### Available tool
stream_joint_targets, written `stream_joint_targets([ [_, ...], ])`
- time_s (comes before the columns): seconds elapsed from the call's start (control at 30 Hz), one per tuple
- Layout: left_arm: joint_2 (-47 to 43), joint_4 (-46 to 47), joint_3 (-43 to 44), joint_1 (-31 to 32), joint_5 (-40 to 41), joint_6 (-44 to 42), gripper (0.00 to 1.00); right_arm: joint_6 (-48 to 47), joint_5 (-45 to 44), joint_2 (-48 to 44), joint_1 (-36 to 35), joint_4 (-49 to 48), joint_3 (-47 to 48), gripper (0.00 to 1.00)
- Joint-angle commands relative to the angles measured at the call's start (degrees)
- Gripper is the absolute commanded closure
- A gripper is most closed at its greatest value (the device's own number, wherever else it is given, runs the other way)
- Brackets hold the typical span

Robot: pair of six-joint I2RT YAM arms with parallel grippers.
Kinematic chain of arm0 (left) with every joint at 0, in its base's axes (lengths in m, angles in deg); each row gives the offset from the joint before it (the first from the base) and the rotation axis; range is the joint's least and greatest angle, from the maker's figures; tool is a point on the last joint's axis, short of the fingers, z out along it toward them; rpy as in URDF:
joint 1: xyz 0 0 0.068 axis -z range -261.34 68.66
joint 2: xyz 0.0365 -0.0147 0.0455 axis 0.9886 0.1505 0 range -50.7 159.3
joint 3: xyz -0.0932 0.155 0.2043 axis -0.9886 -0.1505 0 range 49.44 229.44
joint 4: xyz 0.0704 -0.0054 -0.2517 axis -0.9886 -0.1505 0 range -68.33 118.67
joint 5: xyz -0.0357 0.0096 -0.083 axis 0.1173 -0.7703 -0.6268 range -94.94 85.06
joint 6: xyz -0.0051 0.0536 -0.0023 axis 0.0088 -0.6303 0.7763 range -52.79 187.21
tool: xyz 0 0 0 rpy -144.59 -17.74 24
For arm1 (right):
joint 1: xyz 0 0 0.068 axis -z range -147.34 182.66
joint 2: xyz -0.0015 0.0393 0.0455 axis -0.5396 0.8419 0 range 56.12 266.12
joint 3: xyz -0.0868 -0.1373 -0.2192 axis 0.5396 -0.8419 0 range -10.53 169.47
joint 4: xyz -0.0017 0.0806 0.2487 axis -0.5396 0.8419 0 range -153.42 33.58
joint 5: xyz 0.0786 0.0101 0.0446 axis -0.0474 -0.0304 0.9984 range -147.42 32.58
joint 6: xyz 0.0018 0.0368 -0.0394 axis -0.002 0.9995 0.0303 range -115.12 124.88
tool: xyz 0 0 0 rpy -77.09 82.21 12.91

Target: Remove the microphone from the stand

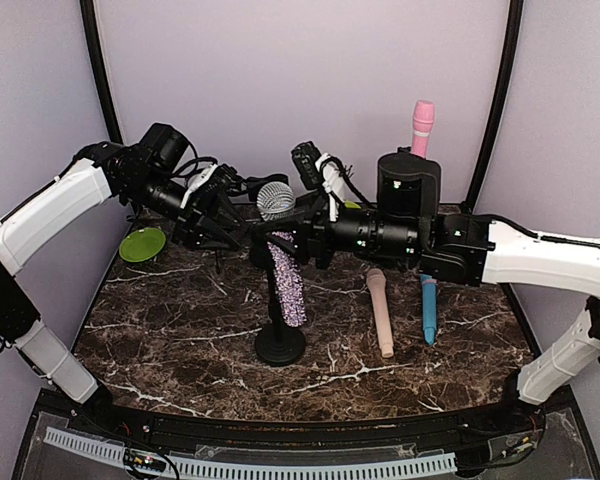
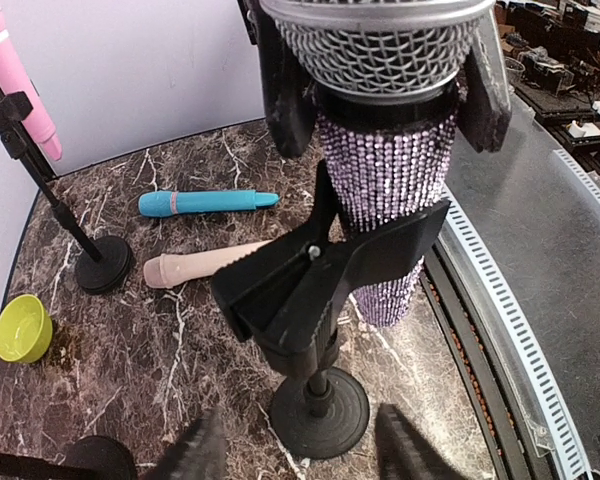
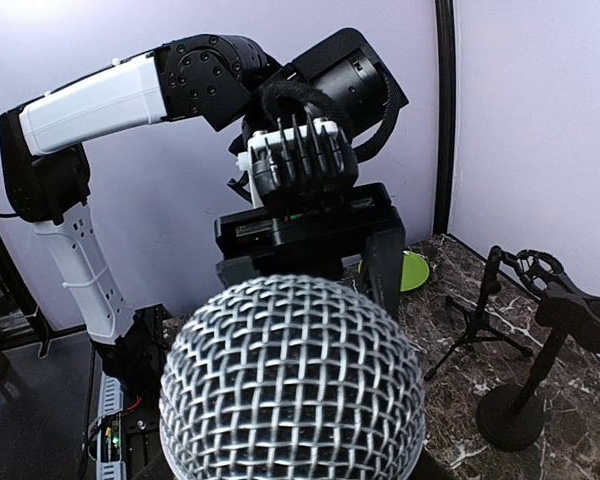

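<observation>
Near edge of the table: a ribbed white strip runs along it. Just behind it, near-centre, we note the round black base of the stand.

Right of that base, flat on the marble, lie a beige microphone and a blue microphone. They lie side by side but apart, each running near-to-far.

Mid-table: the microphone, with a purple studded body and a silver mesh head, sits tilted in the stand's black clip, head uppermost. The clip crosses the body below the collar.

The right gripper is partly closed. Its dark fingers lie against either side of the black collar under the mesh head — it has hold of the microphone, as far as the left wrist view shows.

The left gripper has its jaws apart. Its fingers are blurred at the bottom of its own view, and the stand's pole and base show between them. We see nothing clamped.

Containers:
- A green bowl sits at the far-left corner, its bare inside turned up.
- A yellow-green bowl sits by the far edge, near the base of a second stand, with its inside likewise bare.

Far-right corner: a pink microphone stands upright on that second stand, close to the back wall.
</observation>
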Motion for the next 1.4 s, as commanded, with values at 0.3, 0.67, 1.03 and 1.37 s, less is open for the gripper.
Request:
stream_joint_targets([
  [0.3, 3.13, -0.58, 6.51, 3.96, -0.34, -6.59, 0.01, 3.42, 2.03, -3.99, 1.71, -12.43, -3.71, 0.67],
  [0.67, 11.33, -9.87, 16.12, 7.24, -0.58, -11.53, 0.13, 5.25, 5.29, -5.45, 3.96, -15.49, -6.97, 0.68],
  [1.03, 14.29, -14.17, 21.57, 8.11, -0.92, -12.15, 0.58, 6.04, 6.49, -6.7, 5.1, -16.54, -10.03, 0.68],
  [1.37, 11.67, -12.58, 19.68, 8.51, 1.28, -9.23, 0.84, 4.76, 4.75, -7.93, 5.1, -18.09, -10.06, 0.69],
])
